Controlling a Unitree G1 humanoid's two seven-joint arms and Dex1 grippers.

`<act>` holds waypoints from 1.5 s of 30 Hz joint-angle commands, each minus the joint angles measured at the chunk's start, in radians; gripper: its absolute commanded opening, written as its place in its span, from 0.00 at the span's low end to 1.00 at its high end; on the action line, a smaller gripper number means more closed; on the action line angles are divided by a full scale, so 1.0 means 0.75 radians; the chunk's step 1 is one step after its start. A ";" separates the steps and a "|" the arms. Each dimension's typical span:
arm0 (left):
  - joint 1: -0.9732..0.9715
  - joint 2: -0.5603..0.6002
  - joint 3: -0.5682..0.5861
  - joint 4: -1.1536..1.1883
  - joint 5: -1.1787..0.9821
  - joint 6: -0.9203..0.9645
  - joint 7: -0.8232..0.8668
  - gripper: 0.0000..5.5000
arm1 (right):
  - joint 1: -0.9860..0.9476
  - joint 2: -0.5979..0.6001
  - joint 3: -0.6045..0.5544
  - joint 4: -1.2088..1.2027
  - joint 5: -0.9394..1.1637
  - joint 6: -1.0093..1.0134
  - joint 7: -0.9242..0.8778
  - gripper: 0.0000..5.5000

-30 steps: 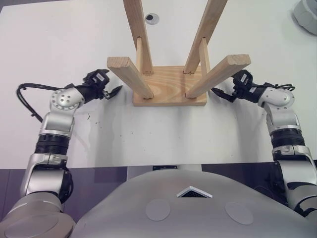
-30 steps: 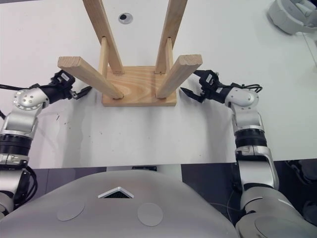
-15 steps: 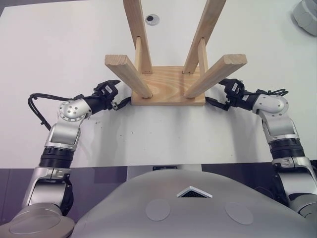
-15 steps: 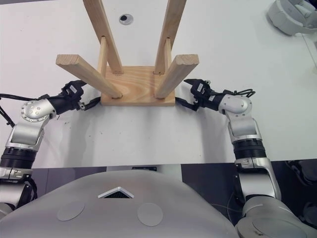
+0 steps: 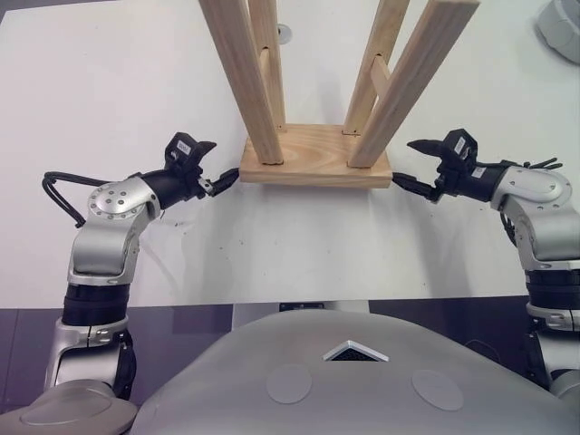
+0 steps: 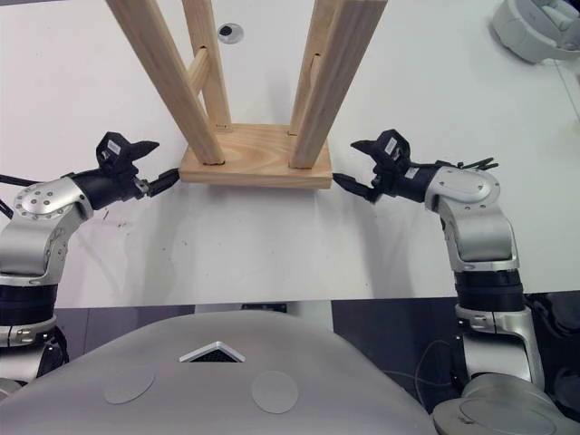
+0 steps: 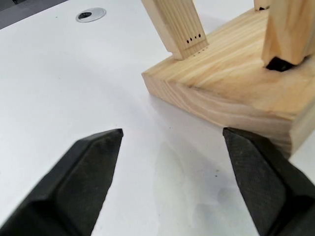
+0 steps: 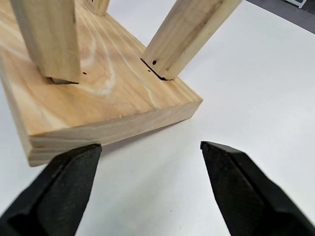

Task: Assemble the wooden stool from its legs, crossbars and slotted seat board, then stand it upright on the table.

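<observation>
- Left eye view: seat board (image 5: 315,165) is tilted, near edge off the table (image 5: 299,245), legs (image 5: 240,72) pointing up.
- Left gripper (image 5: 225,159), released, just beside its left edge.
- Right gripper (image 5: 403,162), released, just beside its right edge.

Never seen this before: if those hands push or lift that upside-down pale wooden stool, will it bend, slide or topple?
Probably stiff: the pale wooden stool has thick legs braced by crossbars. It may topple, since the legs rise tall above the small seat board. It likely slides on the smooth white table.
</observation>
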 commanded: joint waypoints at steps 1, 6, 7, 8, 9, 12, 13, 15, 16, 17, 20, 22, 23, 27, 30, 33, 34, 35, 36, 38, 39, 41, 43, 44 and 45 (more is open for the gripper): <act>0.013 -0.054 -0.064 -0.192 -0.180 0.093 -0.065 0.69 | -0.044 0.028 0.067 -0.170 0.156 0.063 0.117 0.69; 0.051 -0.013 -0.045 -0.382 -0.247 0.246 -0.085 0.69 | -0.061 -0.034 0.028 -0.275 0.243 0.195 0.184 0.69; 0.050 -0.012 -0.026 -0.412 -0.269 0.274 -0.085 0.69 | -0.059 -0.052 0.011 -0.304 0.271 0.225 0.200 0.69; 0.051 -0.011 -0.008 -0.440 -0.292 0.301 -0.085 0.69 | -0.057 -0.070 -0.005 -0.332 0.295 0.252 0.216 0.69; 0.055 -0.008 0.007 -0.467 -0.314 0.325 -0.084 0.69 | -0.054 -0.089 -0.015 -0.358 0.309 0.276 0.231 0.69; 0.082 -0.019 0.067 -0.561 -0.402 0.438 -0.068 0.69 | -0.040 -0.133 -0.040 -0.444 0.371 0.343 0.261 0.69; 0.097 -0.009 0.079 -0.600 -0.425 0.466 -0.072 0.69 | -0.041 -0.140 -0.051 -0.471 0.397 0.368 0.262 0.69; 0.112 0.017 0.094 -0.663 -0.445 0.506 -0.094 0.69 | -0.043 -0.152 -0.070 -0.509 0.426 0.402 0.267 0.69; 0.112 0.023 0.098 -0.681 -0.450 0.521 -0.098 0.69 | -0.041 -0.154 -0.074 -0.518 0.428 0.410 0.270 0.69; 0.122 0.035 0.089 -0.700 -0.447 0.528 -0.103 0.69 | -0.039 -0.154 -0.082 -0.526 0.431 0.417 0.273 0.69; 0.154 0.051 0.095 -0.756 -0.468 0.549 -0.118 0.69 | -0.051 -0.165 -0.129 -0.543 0.479 0.461 0.279 0.69; 0.150 0.055 0.124 -0.781 -0.496 0.565 -0.127 0.69 | -0.059 -0.182 -0.158 -0.544 0.498 0.481 0.295 0.69; 0.142 0.059 0.138 -0.787 -0.509 0.573 -0.130 0.69 | -0.061 -0.189 -0.165 -0.543 0.496 0.484 0.301 0.69; 0.123 0.079 0.175 -0.808 -0.568 0.590 -0.133 0.69 | -0.059 -0.206 -0.199 -0.558 0.528 0.508 0.303 0.69; 0.133 0.098 0.185 -0.787 -0.569 0.578 -0.134 0.69 | -0.046 -0.218 -0.207 -0.566 0.531 0.508 0.308 0.69; 0.173 0.145 0.180 -0.739 -0.514 0.531 -0.151 0.69 | -0.021 -0.234 -0.192 -0.553 0.491 0.477 0.303 0.69; 0.189 0.168 0.188 -0.713 -0.488 0.502 -0.165 0.69 | 0.004 -0.253 -0.183 -0.543 0.452 0.446 0.306 0.69; 0.208 0.207 0.208 -0.669 -0.452 0.466 -0.189 0.69 | 0.045 -0.285 -0.175 -0.525 0.396 0.397 0.318 0.69; 0.221 0.247 0.221 -0.626 -0.419 0.427 -0.218 0.69 | 0.081 -0.312 -0.173 -0.512 0.354 0.358 0.326 0.69; 0.240 0.327 0.260 -0.547 -0.390 0.352 -0.295 0.69 | 0.150 -0.382 -0.171 -0.476 0.290 0.279 0.356 0.69; 0.241 0.356 0.272 -0.518 -0.388 0.321 -0.329 0.69 | 0.167 -0.408 -0.170 -0.457 0.275 0.249 0.369 0.69; 0.237 0.393 0.279 -0.486 -0.388 0.278 -0.380 0.69 | 0.179 -0.445 -0.167 -0.426 0.253 0.206 0.390 0.69; 0.235 0.410 0.274 -0.479 -0.400 0.257 -0.414 0.69 | 0.179 -0.471 -0.161 -0.396 0.233 0.169 0.406 0.69; 0.234 0.408 0.271 -0.481 -0.413 0.250 -0.426 0.69 | 0.186 -0.488 -0.163 -0.385 0.222 0.152 0.415 0.69; 0.232 0.404 0.269 -0.481 -0.428 0.250 -0.427 0.69 | 0.189 -0.500 -0.162 -0.376 0.213 0.137 0.422 0.69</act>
